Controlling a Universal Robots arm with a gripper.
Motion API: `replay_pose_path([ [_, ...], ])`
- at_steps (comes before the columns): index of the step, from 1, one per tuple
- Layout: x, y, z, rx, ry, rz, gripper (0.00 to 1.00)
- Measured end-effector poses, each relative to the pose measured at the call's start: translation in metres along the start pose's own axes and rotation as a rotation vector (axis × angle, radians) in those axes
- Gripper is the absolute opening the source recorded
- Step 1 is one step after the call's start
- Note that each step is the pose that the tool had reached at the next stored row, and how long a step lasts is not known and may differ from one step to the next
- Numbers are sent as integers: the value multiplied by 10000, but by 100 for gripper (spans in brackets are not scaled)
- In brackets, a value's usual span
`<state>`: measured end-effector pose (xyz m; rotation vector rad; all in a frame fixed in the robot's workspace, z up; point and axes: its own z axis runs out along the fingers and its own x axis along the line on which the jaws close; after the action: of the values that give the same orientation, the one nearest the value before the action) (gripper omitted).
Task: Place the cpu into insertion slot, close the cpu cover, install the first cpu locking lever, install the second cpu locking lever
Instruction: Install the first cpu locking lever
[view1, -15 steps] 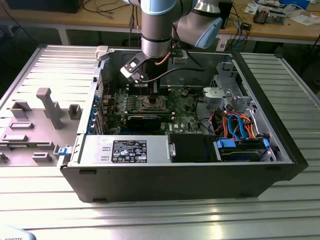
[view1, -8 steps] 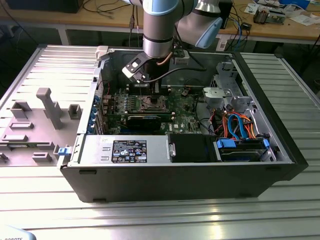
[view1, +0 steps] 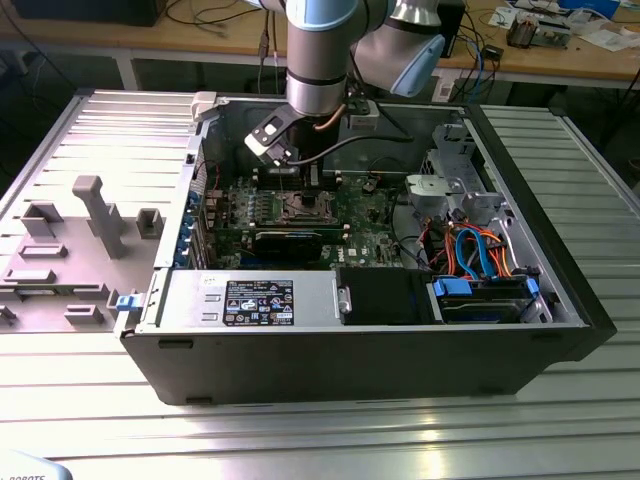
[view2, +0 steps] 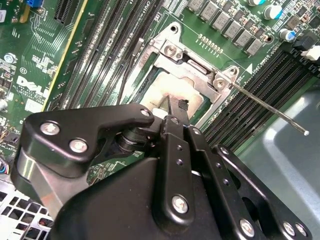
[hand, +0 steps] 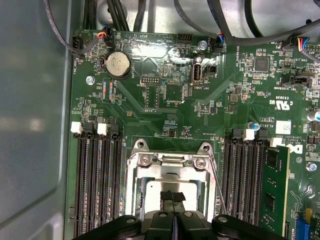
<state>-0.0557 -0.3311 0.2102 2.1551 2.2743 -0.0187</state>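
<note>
In both wrist views my gripper (view2: 178, 106) (hand: 173, 196) is shut, its thin black fingertips pressed together just above the middle of the cpu (hand: 150, 191) (view2: 162, 92). The cpu's dull silver top lies in the insertion slot (view1: 303, 207) on the green motherboard. Around it the silver cpu cover (hand: 133, 186) (view2: 196, 70) lies flat, so the chip shows through its cut-out. One thin wire locking lever (view2: 270, 108) sticks out sideways from the socket, raised off the board. The same lever (hand: 216, 181) runs beside the socket in the first wrist view. My arm (view1: 315, 70) reaches down into the open computer case.
Black memory slots (hand: 97, 185) flank the socket on both sides, and a green memory module (hand: 275, 195) stands close by. The grey case wall (hand: 30, 125) rises beside them. A drive cage with blue and orange cables (view1: 480, 250) fills the exterior view's right. Grey fixtures (view1: 95, 215) stand outside the case.
</note>
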Motion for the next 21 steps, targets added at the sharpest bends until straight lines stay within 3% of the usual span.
replay_pose_path([
  [3, -1, 0, -33, 0, -2, 1, 11],
  [16, -5, -1, -321, 1, -5, 1, 11],
  [21, -6, -1, -393, 1, -7, 1, 11],
])
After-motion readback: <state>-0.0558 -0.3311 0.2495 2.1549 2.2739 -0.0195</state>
